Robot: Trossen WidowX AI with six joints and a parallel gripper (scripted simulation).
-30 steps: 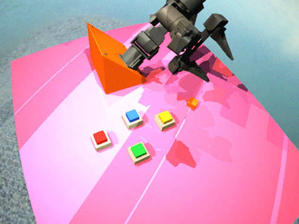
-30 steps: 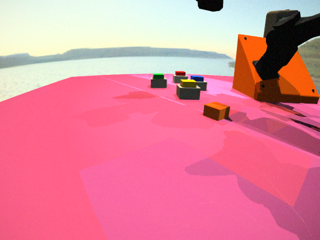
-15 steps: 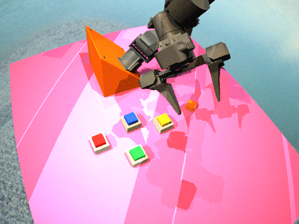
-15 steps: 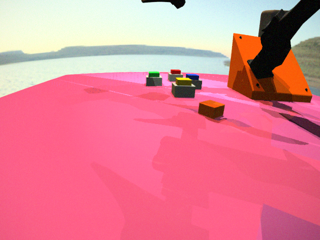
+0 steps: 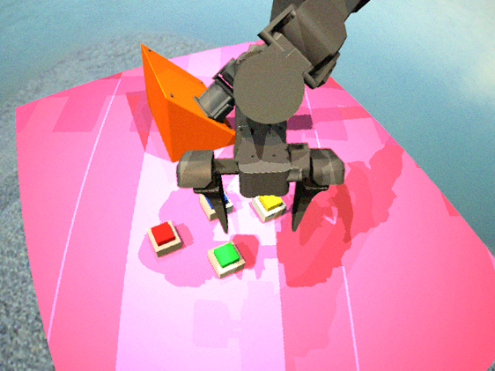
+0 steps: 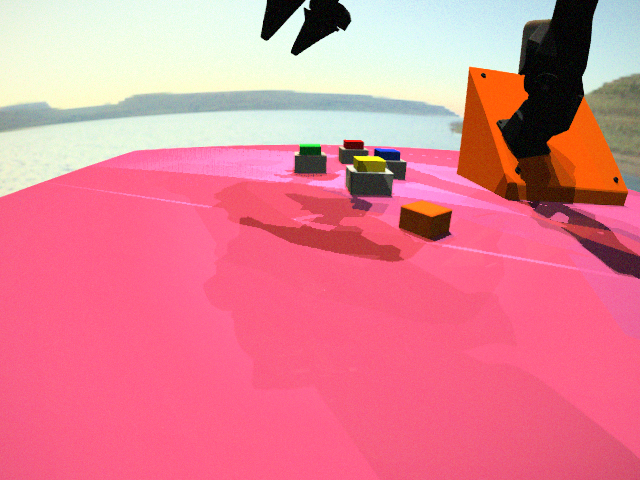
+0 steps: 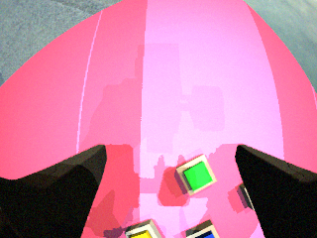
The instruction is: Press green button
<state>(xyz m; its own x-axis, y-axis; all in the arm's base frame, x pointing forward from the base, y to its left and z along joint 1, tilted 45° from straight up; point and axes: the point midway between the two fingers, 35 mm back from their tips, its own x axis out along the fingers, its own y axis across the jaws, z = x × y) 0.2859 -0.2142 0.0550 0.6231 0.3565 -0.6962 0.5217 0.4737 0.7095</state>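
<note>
While the gripper (image 5: 259, 223) hangs wide and empty high above | I centre one fingertip over green button (image 5: 226, 254), lower frame | avoid yellow button (image 5: 270, 202).

— What does your arm (image 5: 300, 28) look like?
— Boxy dark grey links, a round flat joint cap (image 5: 268, 88), and a gripper (image 5: 260, 221) with two blocky shoulders and dark, tapering pointed fingers (image 5: 223, 209) — your wrist view shows them black.

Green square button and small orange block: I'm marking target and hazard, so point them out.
Green square button (image 5: 226, 253), top view, cap centre.
Small orange block (image 6: 424, 218), exterior view, front face.
</note>
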